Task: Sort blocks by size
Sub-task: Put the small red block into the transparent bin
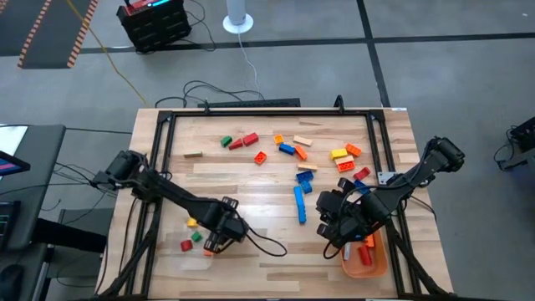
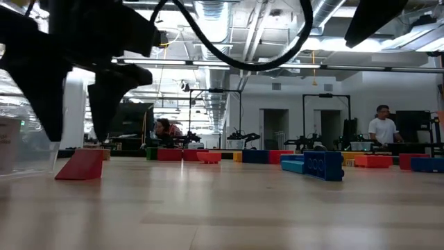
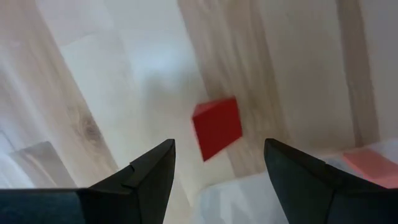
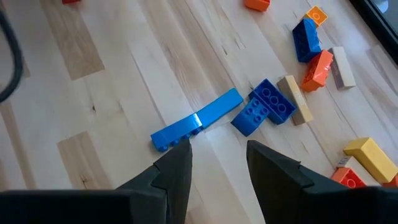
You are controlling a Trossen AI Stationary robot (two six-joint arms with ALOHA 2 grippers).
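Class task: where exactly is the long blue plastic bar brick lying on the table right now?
In the high view, the long blue plastic bar brick lies flat on the wooden table, right of centre, just left of the right tool and below the tan bar brick.

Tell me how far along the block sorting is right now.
Early on. A few blocks lie in the orange tray at the near right, and some short ones sit near the left tool, which is open over a red block. The right tool is open and empty above the long blue bar. Most blocks are scattered mid-table, unsorted.
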